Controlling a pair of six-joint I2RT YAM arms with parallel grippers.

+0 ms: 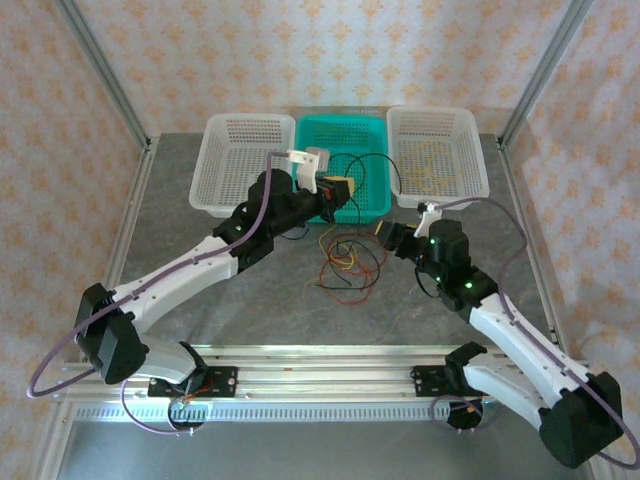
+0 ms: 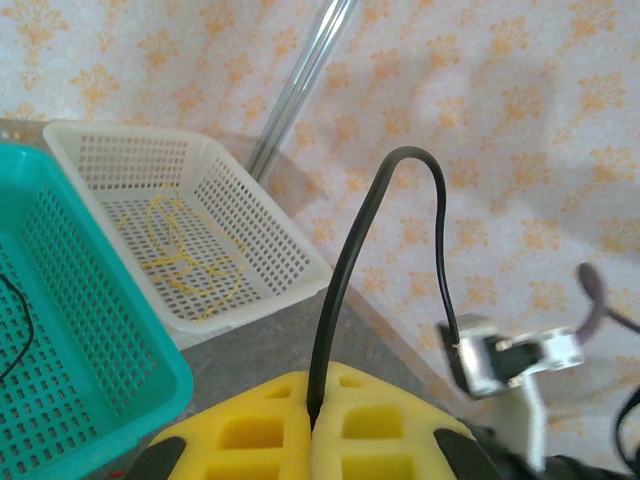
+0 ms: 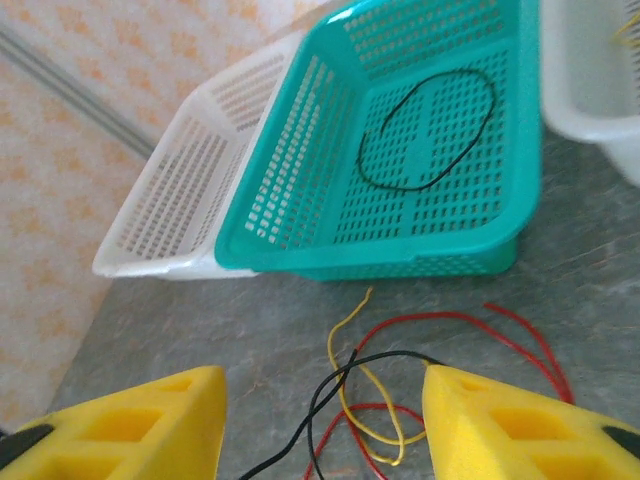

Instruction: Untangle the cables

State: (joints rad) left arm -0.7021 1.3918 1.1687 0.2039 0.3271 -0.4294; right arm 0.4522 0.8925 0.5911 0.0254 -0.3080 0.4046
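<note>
Your left hand has its yellow foam pads pressed together on a thin black cable, held up at the near rim of the teal perforated plastic basket. Your right hand is partly open, well above the loose tangle of thin red, yellow and black cables, which lies on the grey tabletop at 6 o'clock of that basket.

Risks:
- The pinched strand arcs up, then drops at 3 o'clock toward the white camera mount on the right wrist. I can't tell where it ends. Swing either arm and it likely snags there.
- If its far end is laced into the tangle, pulling would drag the whole bundle or tighten a knot.
- It's thin wire in soft foam, so a sharp tug may slip it out.
- Black, yellow and red strands all lie beyond the right hand's fingertips. Close now and you'd probably grab none.

Counts:
- Hands: two.
- Baskets: three. One teal, one white perforated plastic basket at 10 o'clock of the tangle, and another white basket at 2 o'clock.
- Sorted: one black loop in the teal basket and one yellow cable in the 2 o'clock basket.
- Pinched: one black.
- Tangle: at least one black and one yellow. Red is one or two, can't tell.
</note>
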